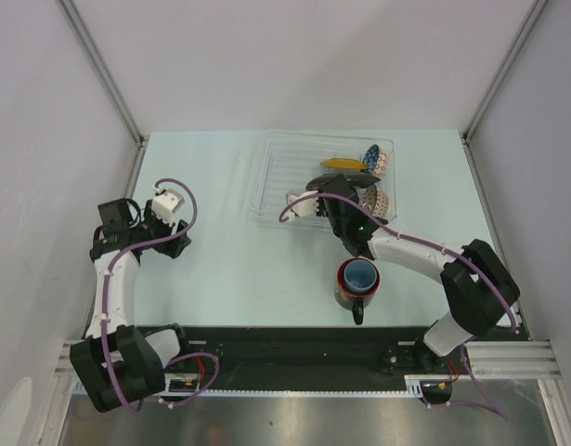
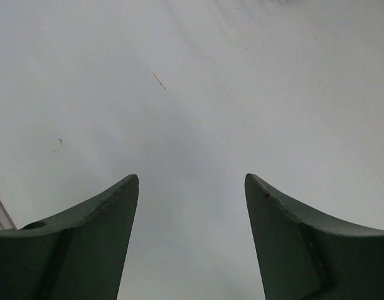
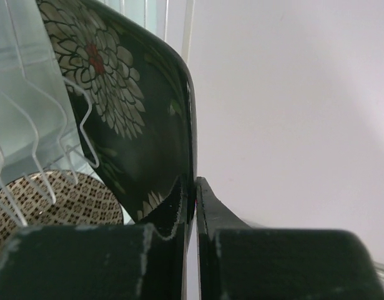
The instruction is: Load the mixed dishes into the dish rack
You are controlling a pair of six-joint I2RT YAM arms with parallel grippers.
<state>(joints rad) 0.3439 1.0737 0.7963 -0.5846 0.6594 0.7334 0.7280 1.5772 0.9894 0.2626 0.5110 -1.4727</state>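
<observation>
My right gripper (image 1: pixel 333 197) is over the clear dish rack (image 1: pixel 280 177), shut on the rim of the black square floral plate (image 3: pixel 132 100). The plate stands on edge among the rack's ribs (image 3: pixel 26 134). In the rack I see the yellow plate (image 1: pixel 345 164), the blue-white patterned bowl (image 1: pixel 376 160) and a brown-patterned bowl (image 1: pixel 379 199), which also shows in the right wrist view (image 3: pixel 60 200). The dark red-lined mug (image 1: pixel 356 283) stands on the table in front of the rack, with what looks like the light blue cup nested in it. My left gripper (image 2: pixel 192 187) is open and empty above bare table.
The pale table (image 1: pixel 220 269) ends at white walls on the left, back and right. The black base rail (image 1: pixel 285 344) runs along the near edge. My right arm (image 1: pixel 415 251) stretches from the near right across to the rack.
</observation>
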